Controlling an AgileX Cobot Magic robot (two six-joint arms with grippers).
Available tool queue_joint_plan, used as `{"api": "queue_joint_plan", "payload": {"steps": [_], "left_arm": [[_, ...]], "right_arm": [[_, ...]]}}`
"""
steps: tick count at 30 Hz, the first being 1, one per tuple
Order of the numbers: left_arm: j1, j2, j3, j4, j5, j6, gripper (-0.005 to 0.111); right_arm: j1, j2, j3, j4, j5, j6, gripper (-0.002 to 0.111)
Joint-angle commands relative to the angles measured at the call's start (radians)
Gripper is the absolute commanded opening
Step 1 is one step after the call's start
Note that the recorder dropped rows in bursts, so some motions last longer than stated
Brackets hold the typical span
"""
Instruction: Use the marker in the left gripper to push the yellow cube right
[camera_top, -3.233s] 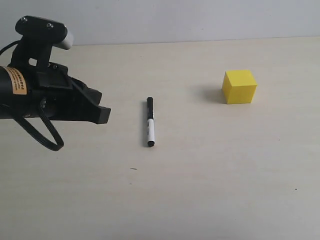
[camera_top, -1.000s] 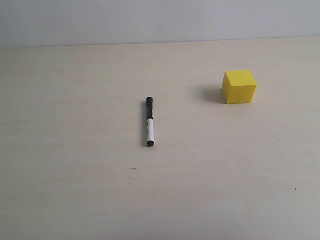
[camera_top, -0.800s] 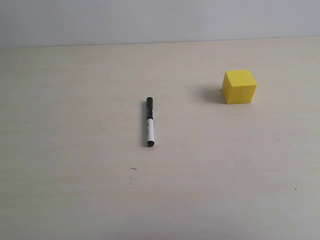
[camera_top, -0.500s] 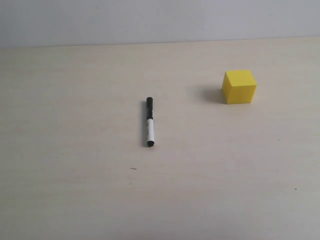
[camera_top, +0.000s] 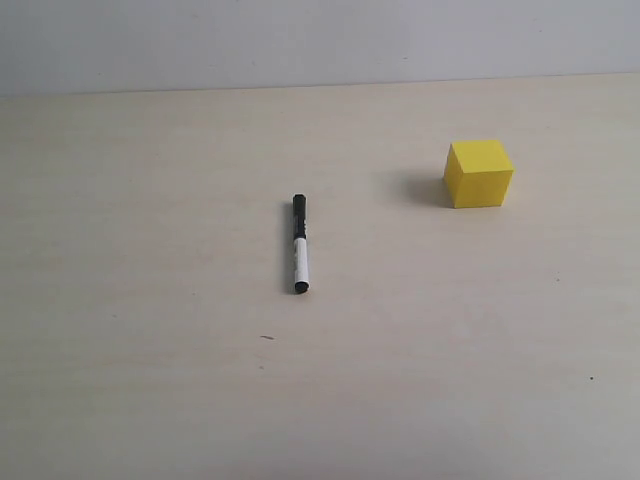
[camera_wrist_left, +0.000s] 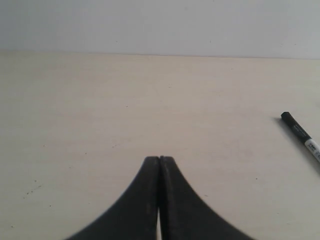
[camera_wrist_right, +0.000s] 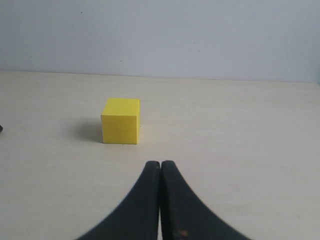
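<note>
The marker (camera_top: 299, 245) lies loose on the pale table, black cap toward the back; part of it shows at the edge of the left wrist view (camera_wrist_left: 301, 137). The yellow cube (camera_top: 479, 173) stands to its right and further back, also seen in the right wrist view (camera_wrist_right: 120, 120). Neither arm appears in the exterior view. My left gripper (camera_wrist_left: 159, 159) is shut with nothing between its fingers, well away from the marker. My right gripper (camera_wrist_right: 160, 163) is shut and empty, a short way in front of the cube.
The light wooden table (camera_top: 150, 380) ends at a pale wall (camera_top: 300, 40) along the back. A small dark speck (camera_top: 267, 338) marks the surface in front of the marker.
The left arm, which stood at the left of the exterior view about three seconds ago, has withdrawn out of that view. Marker and cube have not moved.
</note>
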Motion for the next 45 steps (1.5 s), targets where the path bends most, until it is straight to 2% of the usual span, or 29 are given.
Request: {"api": "queue_joint_plan", "payload": {"steps": [1,45], "left_arm": [[0.004,-0.006,0.003,-0.007,-0.018,-0.008,0.0],[0.004,-0.006,0.003,-0.006,-0.018,-0.008,0.0]], "right_arm": [[0.002,-0.004,0.005,-0.001,-0.012,-0.002,0.0],[0.002,-0.004,0.005,-0.001,-0.012,-0.002,0.0]]}}
